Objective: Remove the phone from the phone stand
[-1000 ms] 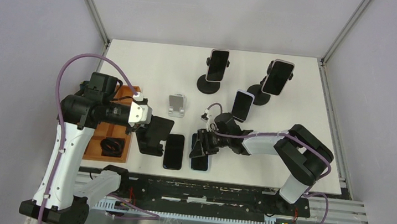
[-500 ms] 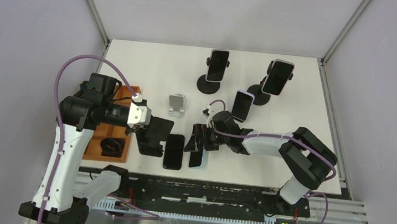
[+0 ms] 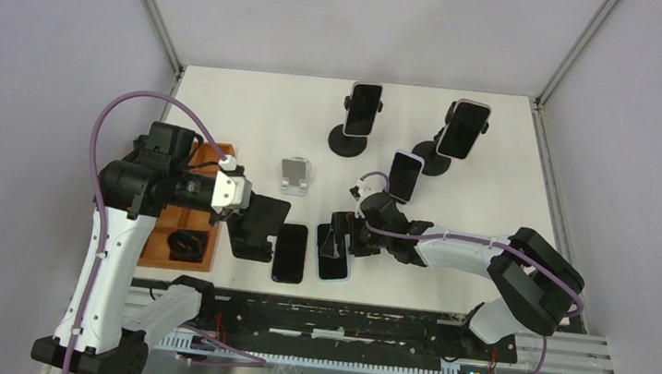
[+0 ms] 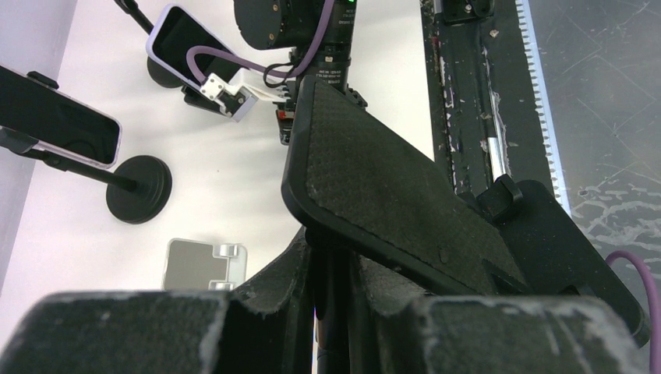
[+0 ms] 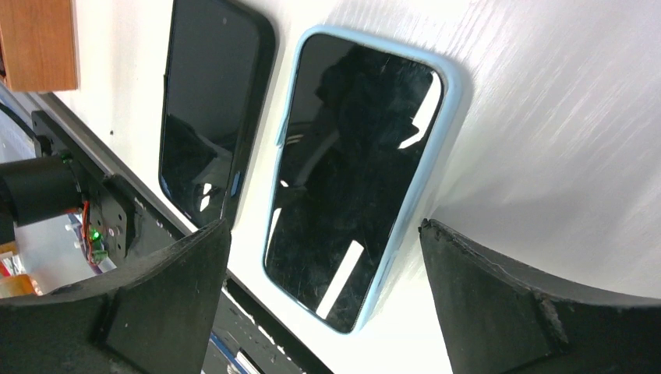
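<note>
Blue phone (image 3: 334, 254) lies flat, screen up, on the white surface (image 3: 251, 114) near its front edge, just beside a black phone (image 3: 290, 252); no stand holds it. Right hand (image 3: 337, 241) hovers low over it, fingers (image 5: 164, 296) spread wide, one to each side of the case and touching neither edge. Left hand (image 4: 331, 308) appears clamped on the lower part of a black slab (image 4: 390, 210) with a textured back; whether that slab is a phone or a stand plate cannot be told.

Judged step: approach to the blue phone is under way and the right hand is free. Three phones stand upright on black stands at the far side: centre phone (image 3: 363, 107), right phone (image 3: 463, 129), nearer phone (image 3: 404, 176). The next move calls for closing the open hand on the blue phone by its long edges. Small silver stand (image 3: 294, 175) holds nothing.

Only the right wrist view shows the gaps between fingers and case. The overhead and left wrist views show the mounted phones.
</note>
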Controlling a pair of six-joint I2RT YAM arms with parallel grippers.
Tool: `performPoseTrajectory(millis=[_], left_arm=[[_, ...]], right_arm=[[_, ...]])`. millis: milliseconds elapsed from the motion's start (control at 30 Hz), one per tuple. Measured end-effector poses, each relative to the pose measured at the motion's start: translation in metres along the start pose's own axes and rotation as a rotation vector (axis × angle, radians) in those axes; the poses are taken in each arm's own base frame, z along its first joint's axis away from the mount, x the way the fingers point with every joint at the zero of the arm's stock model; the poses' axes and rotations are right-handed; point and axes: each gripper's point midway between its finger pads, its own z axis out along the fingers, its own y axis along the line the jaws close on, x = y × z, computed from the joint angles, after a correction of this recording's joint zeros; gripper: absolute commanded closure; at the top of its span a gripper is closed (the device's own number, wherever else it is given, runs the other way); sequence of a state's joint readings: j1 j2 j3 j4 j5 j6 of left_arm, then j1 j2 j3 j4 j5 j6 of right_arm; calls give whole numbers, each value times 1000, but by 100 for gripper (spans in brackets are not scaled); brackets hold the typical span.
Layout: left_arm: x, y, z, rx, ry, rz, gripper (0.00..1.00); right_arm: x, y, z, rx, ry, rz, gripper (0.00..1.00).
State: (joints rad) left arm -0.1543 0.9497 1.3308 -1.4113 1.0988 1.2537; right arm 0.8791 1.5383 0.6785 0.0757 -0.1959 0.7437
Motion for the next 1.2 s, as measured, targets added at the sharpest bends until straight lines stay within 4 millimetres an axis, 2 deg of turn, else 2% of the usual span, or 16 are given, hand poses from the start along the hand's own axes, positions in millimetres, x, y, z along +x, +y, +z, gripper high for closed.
performPoseTrajectory(millis=[467,600,700,767,833,1000,1100,1200], left_arm=[[-1,1,0,-1,-4,5,98],[-1,1,0,-1,-4,4,98],[-1,2,0,-1,-4,4,98],[-1,2,0,-2,-5,7,98],[-2,2,0,-6,-7,17,98],[-4,3,0,-26,-22,62,98],[-7,5,0,-31,-34,81,98],[-8,6,1,-30,-43,86,98]], right_arm=[[22,24,1,-98,36,-18,2],[20,18,-2,-60,48,-50,2],[8,16,-13,-29,38,-94,2],[-15,35,-27,-72,-19,-145,5],[-36,63,-44,-165,-87,-188,10],[-82,158,-117,-541,-340,-303,18],[-93,198,-156,-732,-447,-341,24],[-92,225,-172,-866,-477,-363,28]])
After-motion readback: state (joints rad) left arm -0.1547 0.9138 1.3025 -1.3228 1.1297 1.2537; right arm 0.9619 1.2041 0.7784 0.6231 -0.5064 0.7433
